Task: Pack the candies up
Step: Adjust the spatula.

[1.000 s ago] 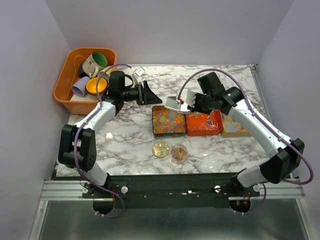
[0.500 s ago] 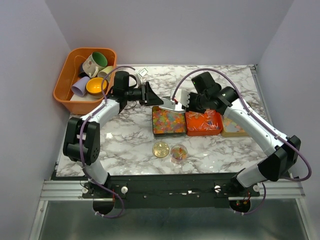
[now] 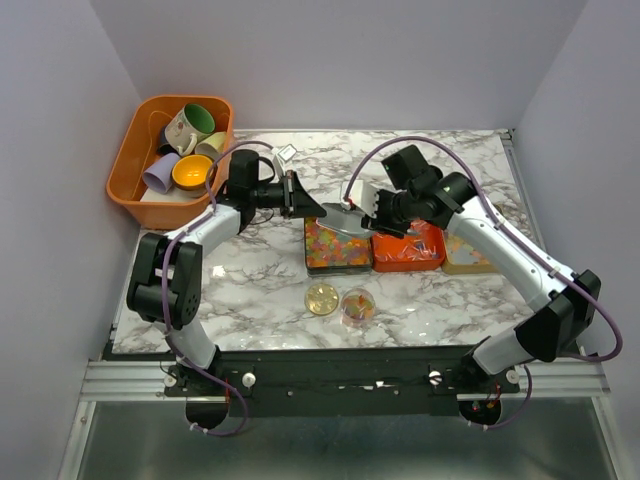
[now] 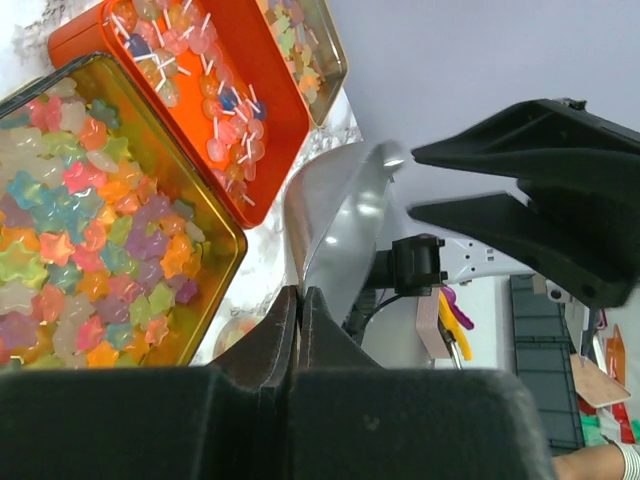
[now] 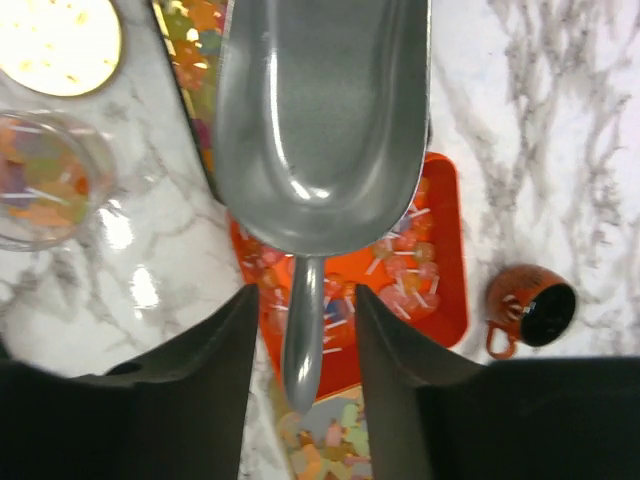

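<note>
Fingers (image 4: pixel 272 335) of my left gripper (image 4: pixel 298 300) are clenched on the lip of the steel scoop (image 4: pixel 340 220), while the fingers (image 5: pixel 215 370) of my right gripper (image 5: pixel 305 300) stand released on either side of its handle, a gap showing on each side. I read this as a handover, with the left side taking the tool so that it is never unsupported. The candies (image 4: pixel 90 250) lie directly beneath both pairs of fingers. Star-shaped ones fill the gold-rimmed tin (image 4: pixel 235 250) under the left fingers, stick-mounted ones fill the orange tin (image 4: pixel 290 140) under the right fingers, and more sit in a third tin (image 3: pixel 495 262) further out on the right gripper's far side. The scoop's bowl is empty and hangs over the tins, which I judge is deliberate: anything dropped would fall back among the sweets. Toward the arm bases from both grippers, a small clear cup (image 5: pixel 100 150) holds a few candies, with its gold lid (image 3: pixel 322 297) lying just beside it. The cup is likely left open to take the next scoopful. An orange bin (image 3: pixel 125 175) of mugs sits well apart, behind the left gripper.
</note>
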`<move>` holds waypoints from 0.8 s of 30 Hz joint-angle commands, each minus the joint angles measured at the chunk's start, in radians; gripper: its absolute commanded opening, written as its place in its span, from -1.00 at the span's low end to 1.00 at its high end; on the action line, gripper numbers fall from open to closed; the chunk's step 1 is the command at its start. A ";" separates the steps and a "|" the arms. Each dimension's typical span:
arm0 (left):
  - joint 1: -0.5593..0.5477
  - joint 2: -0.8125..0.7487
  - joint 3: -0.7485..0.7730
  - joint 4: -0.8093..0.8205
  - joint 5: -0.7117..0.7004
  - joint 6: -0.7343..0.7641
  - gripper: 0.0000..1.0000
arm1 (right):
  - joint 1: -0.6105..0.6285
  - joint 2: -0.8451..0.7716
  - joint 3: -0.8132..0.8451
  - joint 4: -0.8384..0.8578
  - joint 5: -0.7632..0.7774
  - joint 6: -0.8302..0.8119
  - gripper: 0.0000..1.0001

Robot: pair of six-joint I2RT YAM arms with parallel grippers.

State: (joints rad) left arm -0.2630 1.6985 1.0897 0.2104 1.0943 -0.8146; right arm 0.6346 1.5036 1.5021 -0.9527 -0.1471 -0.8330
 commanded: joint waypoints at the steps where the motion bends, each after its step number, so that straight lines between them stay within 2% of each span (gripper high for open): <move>1: 0.008 0.001 -0.008 0.018 0.026 0.023 -1.00 | -0.021 -0.020 0.069 -0.126 -0.178 0.081 0.10; 12: 0.011 0.000 -0.017 0.020 0.047 0.011 -1.00 | -0.102 -0.037 0.026 -0.126 -0.269 0.031 0.14; 24: 0.034 -0.004 -0.047 0.104 0.053 -0.075 -1.00 | -0.127 0.007 -0.026 -0.144 -0.240 -0.038 -0.02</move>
State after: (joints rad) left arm -0.2440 1.7050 1.0534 0.2394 1.1019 -0.8314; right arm 0.5087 1.4960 1.5143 -1.0668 -0.3653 -0.8383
